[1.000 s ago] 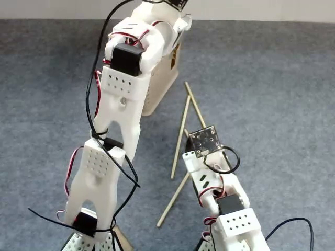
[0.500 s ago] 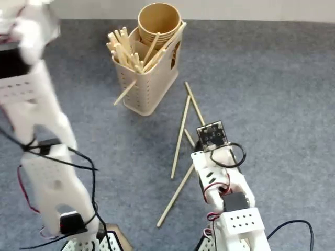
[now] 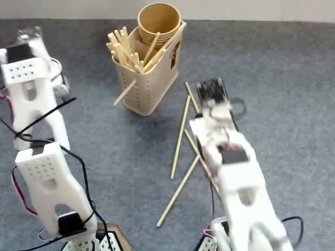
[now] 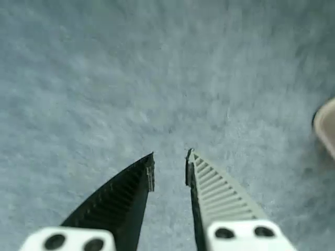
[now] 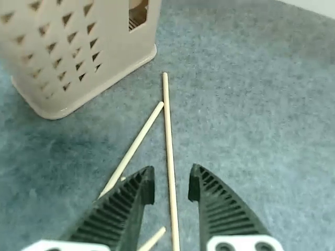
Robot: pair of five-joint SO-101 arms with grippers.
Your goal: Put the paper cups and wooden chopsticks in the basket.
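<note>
Surface: a grey-blue carpeted surface [image 3: 282,78], with a pale strip of the room along its far edge.

Count:
- One perforated beige basket [image 3: 152,86], upright at the far middle.
- One nested stack of paper cups [image 3: 158,21] standing in the basket's far end; the number in the stack cannot be told.
- One bundle of wooden chopsticks [image 3: 125,49] in the basket's near end, too overlapped to count; one pokes out through the side wall.
- Four loose chopsticks [image 3: 180,136] lying crossed on the surface just beside the basket, partly under the right arm [image 3: 233,162].

Left arm [image 3: 31,104]: well apart from the basket, on the left. Its jaws stand slightly apart over bare carpet and hold nothing.

Right arm: over the loose sticks. Its jaws are parted, with one long chopstick [image 5: 168,151] lying in line between them. They are not touching it. A second stick [image 5: 133,149] lies slanted beside it, near the basket wall [image 5: 68,52].
</note>
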